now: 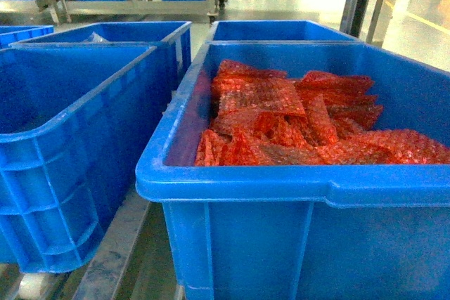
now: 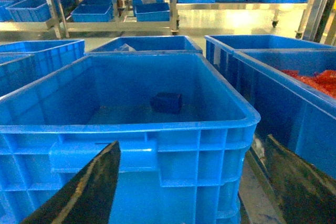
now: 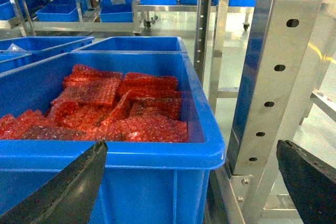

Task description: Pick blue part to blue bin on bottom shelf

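A dark blue part (image 2: 166, 102) lies on the floor of a large blue bin (image 2: 126, 148), towards its back. My left gripper (image 2: 191, 142) is open just in front of this bin's near wall, below the rim, and holds nothing. The bin stands on the steel bottom shelf (image 2: 255, 184). My right gripper (image 3: 191, 145) is open and empty, level with the front right corner of the neighbouring bin (image 3: 157, 153), its right finger (image 3: 307, 179) past a perforated upright (image 3: 268, 77). In the head view neither gripper shows, and the left bin's (image 1: 70, 138) floor is hidden.
The neighbouring bin (image 1: 295, 194) is full of red bubble-wrap bags (image 1: 295, 124). More blue bins (image 1: 278, 31) stand behind, and others sit on racks (image 2: 118, 3) across the aisle. The shelf rail (image 1: 112, 251) runs between the two front bins.
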